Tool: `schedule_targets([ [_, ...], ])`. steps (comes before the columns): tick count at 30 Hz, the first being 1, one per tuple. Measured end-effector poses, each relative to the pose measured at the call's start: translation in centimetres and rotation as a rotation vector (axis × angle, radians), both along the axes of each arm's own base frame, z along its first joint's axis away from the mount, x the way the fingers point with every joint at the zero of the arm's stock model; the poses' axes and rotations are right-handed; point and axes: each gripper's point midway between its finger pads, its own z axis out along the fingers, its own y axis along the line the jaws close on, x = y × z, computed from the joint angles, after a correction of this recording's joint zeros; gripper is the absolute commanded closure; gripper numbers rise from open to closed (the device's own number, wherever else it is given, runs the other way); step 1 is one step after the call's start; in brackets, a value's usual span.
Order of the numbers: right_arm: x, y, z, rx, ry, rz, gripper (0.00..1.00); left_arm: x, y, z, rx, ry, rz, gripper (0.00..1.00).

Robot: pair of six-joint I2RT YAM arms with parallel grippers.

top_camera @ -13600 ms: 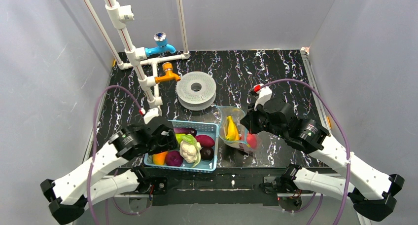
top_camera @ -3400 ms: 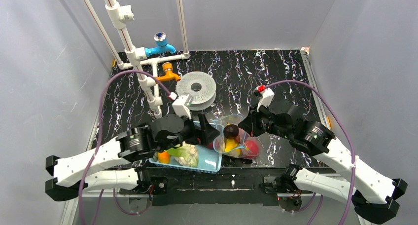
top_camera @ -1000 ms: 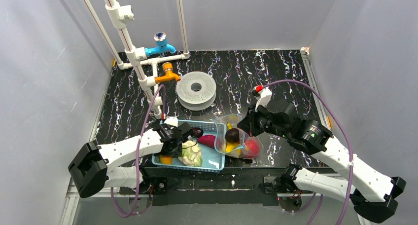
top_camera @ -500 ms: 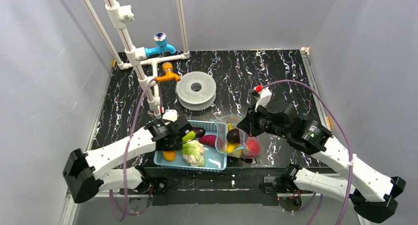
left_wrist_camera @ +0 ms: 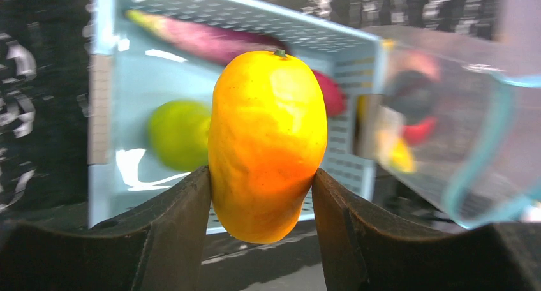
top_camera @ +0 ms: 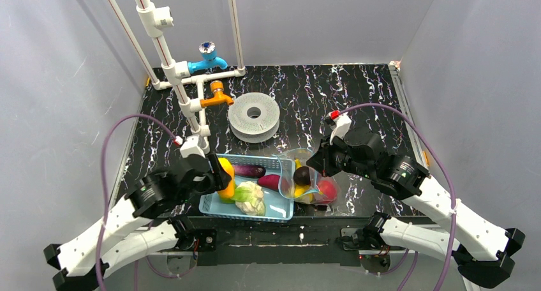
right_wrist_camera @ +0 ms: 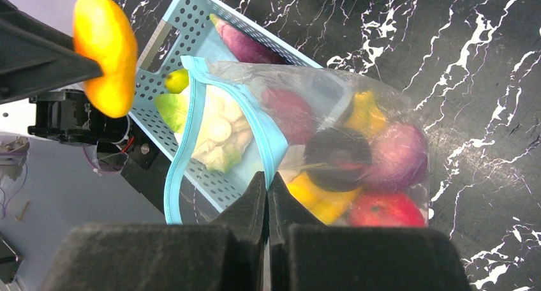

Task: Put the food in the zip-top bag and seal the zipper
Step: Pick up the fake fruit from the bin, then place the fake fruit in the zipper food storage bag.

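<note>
My left gripper (top_camera: 221, 178) is shut on an orange-yellow fruit (left_wrist_camera: 266, 144) and holds it above the left end of the light-blue basket (top_camera: 282, 209). The fruit also shows in the right wrist view (right_wrist_camera: 105, 52). My right gripper (right_wrist_camera: 266, 179) is shut on the teal zipper (right_wrist_camera: 168, 198) and holds the clear zip-top bag (top_camera: 311, 187) open beside the basket. In the bag lie a red apple (right_wrist_camera: 383, 209), yellow bananas (right_wrist_camera: 316, 198), a dark maroon piece (right_wrist_camera: 337, 152) and a purple piece (right_wrist_camera: 395, 154). An eggplant (top_camera: 249, 170), a cauliflower (top_camera: 250, 200) and a green piece (left_wrist_camera: 177, 133) lie in the basket.
A white spool (top_camera: 254, 117) lies behind the basket. White pipes with a blue tap (top_camera: 207, 60) and an orange tap (top_camera: 217, 96) stand at the back left. The basket sits at the table's near edge.
</note>
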Motion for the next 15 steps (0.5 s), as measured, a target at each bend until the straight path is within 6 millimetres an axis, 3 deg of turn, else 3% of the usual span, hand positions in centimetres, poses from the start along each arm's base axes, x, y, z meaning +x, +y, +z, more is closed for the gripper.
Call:
schedule_targets([
  [6, 0.0, 0.3, -0.2, -0.004, 0.009, 0.009, 0.99, -1.0, -4.1, 4.0, -0.314, -0.072, -0.130, 0.74],
  [11, 0.0, 0.6, -0.2, 0.002, 0.013, 0.020, 0.99, -1.9, -10.2, 5.9, -0.505, -0.019, -0.319, 0.76],
  [15, -0.1, 0.7, -0.2, 0.004, 0.016, 0.026, 0.99, -2.7, -15.1, 5.7, -0.551, 0.079, -0.469, 0.76],
])
